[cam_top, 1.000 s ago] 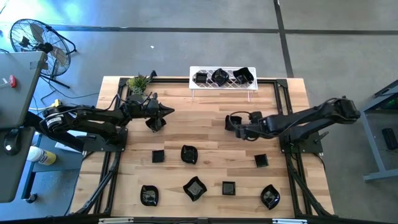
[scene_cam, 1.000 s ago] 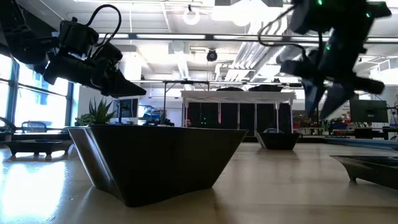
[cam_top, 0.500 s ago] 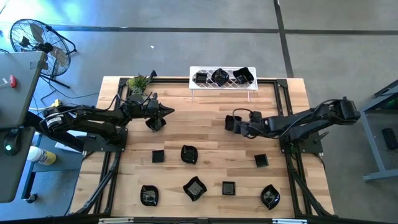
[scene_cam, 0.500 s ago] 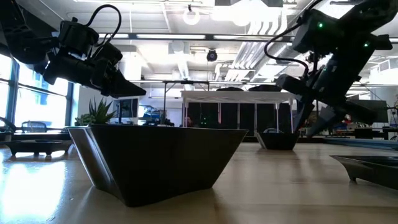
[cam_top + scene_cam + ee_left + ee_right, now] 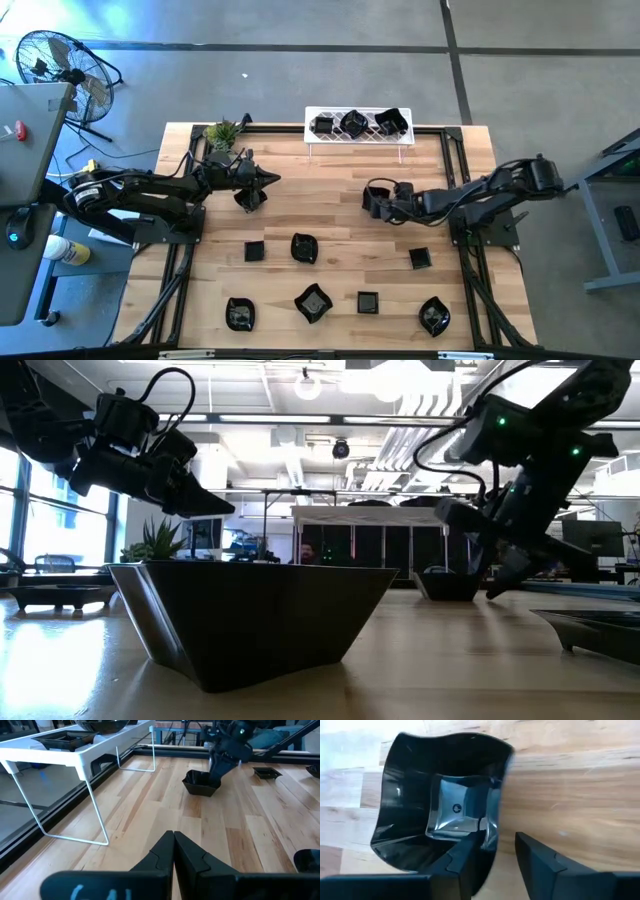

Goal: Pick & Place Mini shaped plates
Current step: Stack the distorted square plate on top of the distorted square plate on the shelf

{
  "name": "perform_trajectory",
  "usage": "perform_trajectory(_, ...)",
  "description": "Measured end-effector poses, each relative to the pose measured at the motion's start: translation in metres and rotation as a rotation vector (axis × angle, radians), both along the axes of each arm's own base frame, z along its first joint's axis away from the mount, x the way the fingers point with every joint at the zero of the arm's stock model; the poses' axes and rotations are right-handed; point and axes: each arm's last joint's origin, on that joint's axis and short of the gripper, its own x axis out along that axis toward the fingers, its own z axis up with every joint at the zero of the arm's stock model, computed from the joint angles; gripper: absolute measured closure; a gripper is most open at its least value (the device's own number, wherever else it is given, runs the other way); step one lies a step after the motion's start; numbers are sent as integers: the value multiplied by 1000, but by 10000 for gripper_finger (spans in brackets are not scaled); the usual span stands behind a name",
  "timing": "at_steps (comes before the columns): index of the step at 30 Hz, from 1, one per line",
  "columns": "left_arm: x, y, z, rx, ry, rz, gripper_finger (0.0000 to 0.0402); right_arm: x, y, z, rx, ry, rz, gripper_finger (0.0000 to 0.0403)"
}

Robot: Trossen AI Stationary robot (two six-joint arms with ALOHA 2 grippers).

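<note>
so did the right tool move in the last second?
Yes. In the low view the right tool has dropped toward the wooden table; in the right wrist view its open fingers straddle the rim of a glossy black wavy-edged dish.

Two dark, matte-black jointed arms, left arm [image 5: 140, 192] at centre-left and right arm [image 5: 490, 195] at centre-right of the high view. Black cable looping above the left arm's wrist at upper left of the low view. Green indicator lights on the right arm's wrist housing at upper right of the low view. Left gripper [image 5: 173, 840]: two black wedge-shaped fingers, faint blue handwritten marks on the housing at lower left of its wrist view. Right gripper [image 5: 501, 851]: two black angular fingers with chamfered tips.
</note>
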Motion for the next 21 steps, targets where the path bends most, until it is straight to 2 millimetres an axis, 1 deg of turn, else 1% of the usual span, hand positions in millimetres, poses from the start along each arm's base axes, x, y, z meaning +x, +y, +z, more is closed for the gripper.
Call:
perform_trajectory(7, 0, 0, 0, -1, 1, 0, 397, 3, 0, 0, -14, -12, 18, 370)
perform_trajectory(10, 0, 0, 0, -2, 2, 0, 397, 3, 0, 0, -21, -7, 35, 396)
perform_trajectory(16, 0, 0, 0, -1, 2, 0, 397, 3, 0, 7, -28, -40, 52, 391)
perform_trajectory(21, 0, 0, 0, -2, 2, 0, 397, 0, 0, 23, -43, -101, 99, 396)
